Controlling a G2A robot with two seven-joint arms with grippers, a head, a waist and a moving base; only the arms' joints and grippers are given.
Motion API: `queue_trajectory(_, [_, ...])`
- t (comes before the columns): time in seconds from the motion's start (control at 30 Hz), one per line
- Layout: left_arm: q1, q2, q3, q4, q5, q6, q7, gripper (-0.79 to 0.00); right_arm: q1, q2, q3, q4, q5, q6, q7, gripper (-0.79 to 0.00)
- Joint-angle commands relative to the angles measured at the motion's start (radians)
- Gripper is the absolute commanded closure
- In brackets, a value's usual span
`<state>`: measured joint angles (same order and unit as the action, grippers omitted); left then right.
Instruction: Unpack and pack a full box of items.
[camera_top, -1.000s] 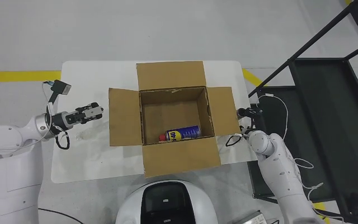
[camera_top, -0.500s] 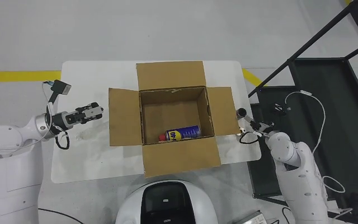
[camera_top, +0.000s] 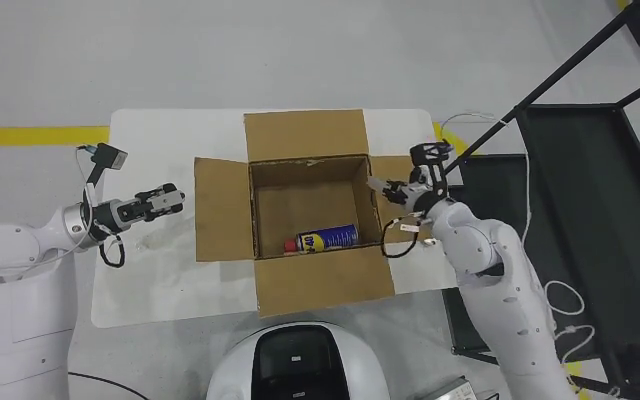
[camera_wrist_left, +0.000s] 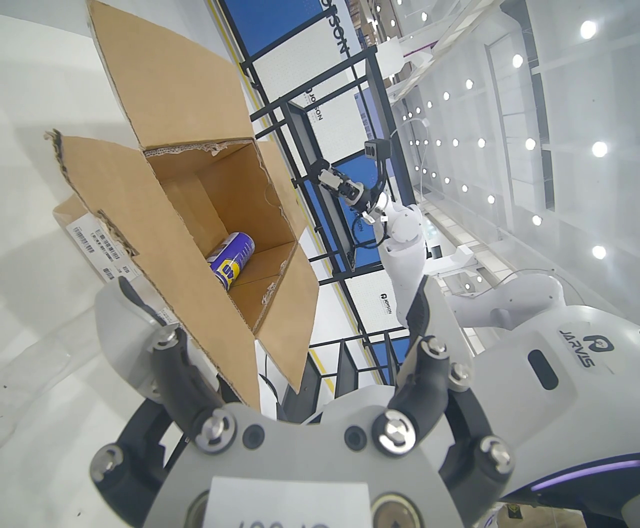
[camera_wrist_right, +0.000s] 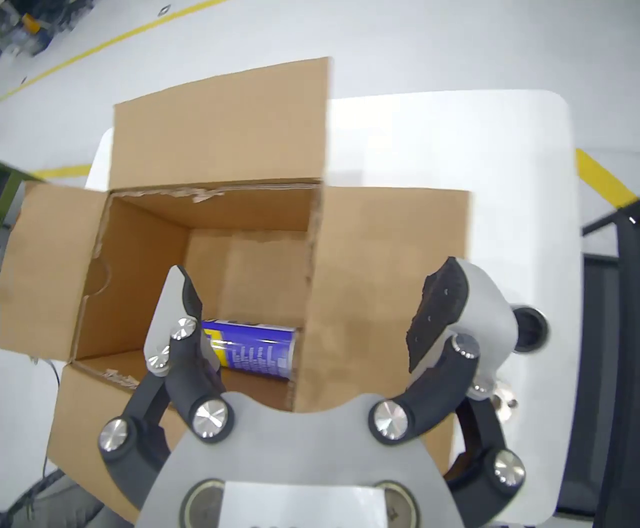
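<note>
An open cardboard box (camera_top: 222, 208) stands mid-table with all flaps spread out. A blue and yellow spray can (camera_top: 327, 238) lies on its side on the box floor, also seen as the can (camera_wrist_left: 231, 258) and the can (camera_wrist_right: 250, 350). My left gripper (camera_top: 170, 200) hovers open and empty over the table, left of the box's left flap. My right gripper (camera_top: 382, 188) is open and empty above the box's right flap (camera_wrist_right: 380, 280), pointing toward the box interior; its fingers (camera_wrist_right: 440, 305) frame the flap and can.
The white table (camera_top: 150, 280) has bare surface on the left. A dark metal rack (camera_top: 570, 190) stands just off the table's right edge, close to my right arm. Yellow floor tape (camera_top: 50, 133) runs behind the table.
My right arm swung from beyond the table's right edge, near the rack, inward and up over the box's right flap. The left arm and the can stayed still.
</note>
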<state>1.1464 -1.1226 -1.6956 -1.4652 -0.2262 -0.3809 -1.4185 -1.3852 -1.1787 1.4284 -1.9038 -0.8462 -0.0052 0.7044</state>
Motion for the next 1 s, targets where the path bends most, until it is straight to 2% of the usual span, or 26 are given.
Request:
queue_trajectory(0.0, [0.000,0.000,0.000,0.000,0.000,0.000,0.000,-0.785,0.051,-0.004,-0.086,0.012,-0.040,-0.037,0.029,-0.785])
queue_trajectory(0.13, [0.000,0.000,0.000,0.000,0.000,0.000,0.000,-0.785,0.142,-0.011,-0.194,0.070,-0.084,-0.121,0.093,-0.785])
queue_trajectory(0.27, [0.000,0.000,0.000,0.000,0.000,0.000,0.000,-0.785,0.207,-0.013,-0.229,0.143,-0.040,-0.219,0.153,-0.785])
queue_trajectory(0.7, [0.000,0.000,0.000,0.000,0.000,0.000,0.000,-0.785,0.205,-0.013,-0.235,0.147,-0.034,-0.241,0.138,-0.785])
queue_trajectory(0.8, [0.000,0.000,0.000,0.000,0.000,0.000,0.000,-0.785,0.248,-0.011,-0.256,0.204,-0.054,-0.363,0.118,-0.785])
queue_trajectory(0.97, [0.000,0.000,0.000,0.000,0.000,0.000,0.000,-0.785,0.358,-0.006,-0.291,0.317,-0.079,-0.578,0.181,-0.785])
